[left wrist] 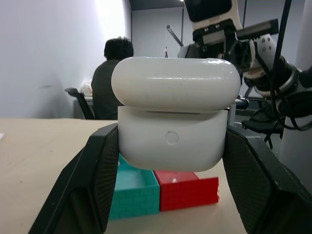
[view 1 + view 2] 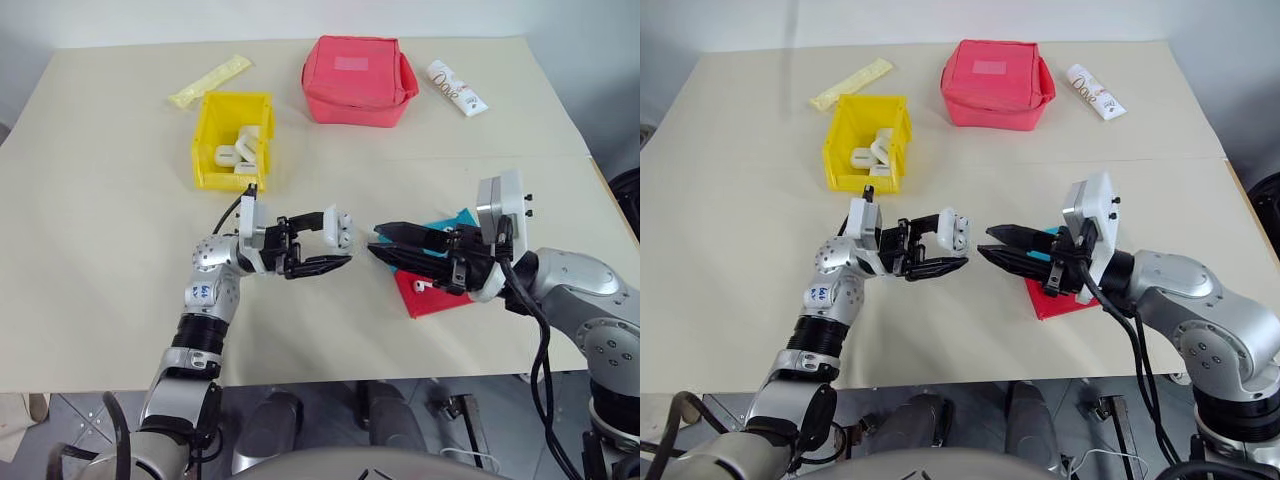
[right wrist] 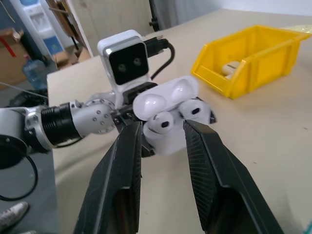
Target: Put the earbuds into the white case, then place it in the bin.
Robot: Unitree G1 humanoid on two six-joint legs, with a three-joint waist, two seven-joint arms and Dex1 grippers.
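Earbuds (image 3: 163, 122) in white case (image 3: 168, 114); bin (image 2: 232, 140) holds white items

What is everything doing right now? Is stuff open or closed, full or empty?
Case: lid open, clamped in the left end effector, above the table.
Earbuds: seated in the case.
Bin: open top, white items inside.
Red tray: one small white piece in it.
Teal tray: beside the red tray, contents hidden.
Red pouch: closed.
Right end effector: open, empty, facing the case.
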